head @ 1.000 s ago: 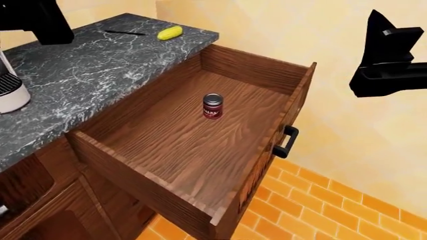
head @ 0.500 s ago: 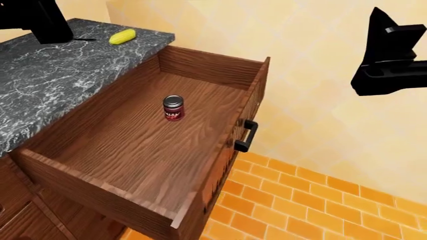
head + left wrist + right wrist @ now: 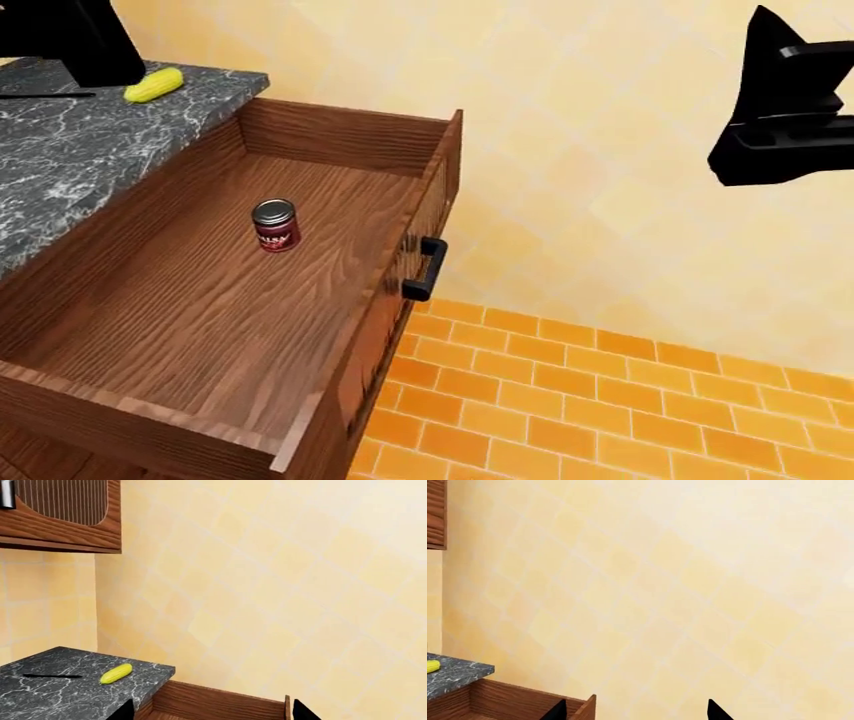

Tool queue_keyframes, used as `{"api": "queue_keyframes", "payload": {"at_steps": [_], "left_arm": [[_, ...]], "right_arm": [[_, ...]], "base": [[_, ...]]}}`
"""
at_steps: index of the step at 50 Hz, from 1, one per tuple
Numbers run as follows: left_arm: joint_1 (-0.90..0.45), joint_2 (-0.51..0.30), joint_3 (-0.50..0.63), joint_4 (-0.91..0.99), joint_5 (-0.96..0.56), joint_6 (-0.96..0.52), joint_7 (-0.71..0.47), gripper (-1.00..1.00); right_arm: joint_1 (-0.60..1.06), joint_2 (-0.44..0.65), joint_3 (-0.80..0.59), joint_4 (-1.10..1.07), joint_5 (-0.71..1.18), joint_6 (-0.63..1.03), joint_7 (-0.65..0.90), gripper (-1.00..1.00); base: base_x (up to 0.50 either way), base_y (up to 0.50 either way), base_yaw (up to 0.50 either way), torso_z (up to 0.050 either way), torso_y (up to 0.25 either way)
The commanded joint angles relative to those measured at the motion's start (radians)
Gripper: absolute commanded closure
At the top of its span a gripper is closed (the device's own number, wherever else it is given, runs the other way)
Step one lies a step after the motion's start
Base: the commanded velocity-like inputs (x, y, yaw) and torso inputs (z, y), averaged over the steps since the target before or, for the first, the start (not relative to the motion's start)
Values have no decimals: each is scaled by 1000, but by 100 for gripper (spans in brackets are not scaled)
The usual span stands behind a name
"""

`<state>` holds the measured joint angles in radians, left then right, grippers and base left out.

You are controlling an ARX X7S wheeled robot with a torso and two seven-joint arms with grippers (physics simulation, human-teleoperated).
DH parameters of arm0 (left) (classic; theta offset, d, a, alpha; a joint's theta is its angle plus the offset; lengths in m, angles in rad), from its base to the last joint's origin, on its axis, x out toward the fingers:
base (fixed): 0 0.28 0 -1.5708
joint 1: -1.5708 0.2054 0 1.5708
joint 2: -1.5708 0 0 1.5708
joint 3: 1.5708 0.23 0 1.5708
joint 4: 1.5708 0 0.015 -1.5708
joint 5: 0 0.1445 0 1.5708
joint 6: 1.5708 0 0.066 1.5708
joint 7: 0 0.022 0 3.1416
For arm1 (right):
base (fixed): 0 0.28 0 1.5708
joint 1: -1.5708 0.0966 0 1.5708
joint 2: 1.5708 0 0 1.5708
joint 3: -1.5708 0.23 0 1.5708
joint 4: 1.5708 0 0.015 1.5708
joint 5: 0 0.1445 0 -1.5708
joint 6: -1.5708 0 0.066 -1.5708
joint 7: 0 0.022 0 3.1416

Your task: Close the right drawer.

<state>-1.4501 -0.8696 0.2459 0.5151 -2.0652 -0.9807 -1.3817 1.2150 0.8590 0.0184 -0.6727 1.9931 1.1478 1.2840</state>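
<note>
The tiled wall (image 3: 601, 150) fills the far and right part of the head view. The orange brick-pattern floor (image 3: 601, 400) runs along its base.

The right drawer (image 3: 200, 310) is the largest movable item. It stands fully open at the left and near side of the head view. Its front panel faces right, toward the wall, and carries the black bar handle (image 3: 424, 268). Over the last second the drawer has slid leftward across the head view and the wall has taken more of the frame. The drawer's extension looks unchanged, so the shift is judged to come from the robot's head or base turning, not from the drawer. Closing has therefore not begun. The turn appears to bring the robot toward the front panel.

The marble surface (image 3: 80, 150) lies at the far left, beside the drawer. A wall cabinet (image 3: 60, 512) hangs above it in the left wrist view.

The right hand (image 3: 634, 711) is raised at the right, well apart from the handle. The left hand (image 3: 210, 711) is raised over the far left of the surface. In both wrist views two dark finger tips (image 3: 303, 711) stand apart with nothing between them: both hands are released and grasp nothing.

A small red can (image 3: 275, 226) stands upright on the drawer floor, away from its walls. A corn cob (image 3: 154, 85) lies on the surface near its far edge. A thin black utensil (image 3: 52, 676), too small to identify, lies just left of the corn cob.
</note>
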Motion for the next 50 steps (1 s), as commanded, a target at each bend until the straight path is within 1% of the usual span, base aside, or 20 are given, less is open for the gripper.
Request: {"api": "queue_keyframes", "payload": {"at_steps": [1,3,8,35,36,38,39,41,50], "left_arm": [[-1,-4,6,-1,5,6,5,-100],[-2,-4,6,1,5,7,6,-100],[-2,-5,10,5,2,10,5,-100],[-3,-18,15,2,13,23,22,-100],[-5,-18,15,0,13,23,23,-100],[-6,-20,16,0,13,24,23,-100],[-6,-20,16,0,14,24,24,-100],[-3,-20,17,1,16,25,25,-100],[-8,-23,23,5,7,31,20,-100]], "right_arm": [[12,7,-19,1,-35,15,-1,-100],[31,15,-34,-1,-39,34,-5,-100],[50,21,-47,-2,-35,36,-2,-100],[34,23,-57,-17,-47,27,-29,-100],[9,11,-26,-11,-39,-7,-32,-100],[12,16,-25,-19,-55,4,-39,-100],[-7,5,5,-24,-61,-15,-57,-100],[-4,12,-7,-18,-46,-17,-43,-100],[7,22,-12,-17,-24,-31,-33,-100]], "base": [[0,0,0,0,0],[0,0,0,0,0],[483,131,0,0,0],[480,130,0,0,0],[0,0,0,0,0],[0,0,0,0,0],[0,0,0,0,0],[0,0,0,0,0],[0,0,-500,0,0]]}}
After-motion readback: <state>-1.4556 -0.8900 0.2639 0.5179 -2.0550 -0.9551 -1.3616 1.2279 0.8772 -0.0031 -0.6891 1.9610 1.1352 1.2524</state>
